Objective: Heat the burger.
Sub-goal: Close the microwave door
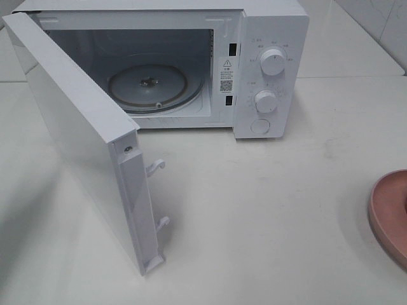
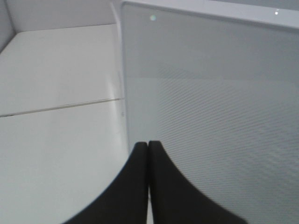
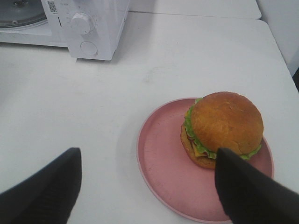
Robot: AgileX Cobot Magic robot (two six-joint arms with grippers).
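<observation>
Black fingers [image 3: 42, 186] of the wide-spread right hand [image 3: 145, 179] frame the burger [image 3: 223, 128], glossy golden bun over green lettuce and yellow cheese, on a pink plate [image 3: 163, 158], lower right; left hand [image 2: 148, 149] pinched closed.

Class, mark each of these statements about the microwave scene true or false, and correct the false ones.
1. The microwave door is shut. False: it stands wide open.
2. The burger sits on the pink plate. True.
3. The right gripper is clamped on the burger. False: its jaws are open and hold nothing.
4. The glass turntable inside the microwave has nothing on it. True.
5. The left gripper is shut, close to the door. True.
</observation>
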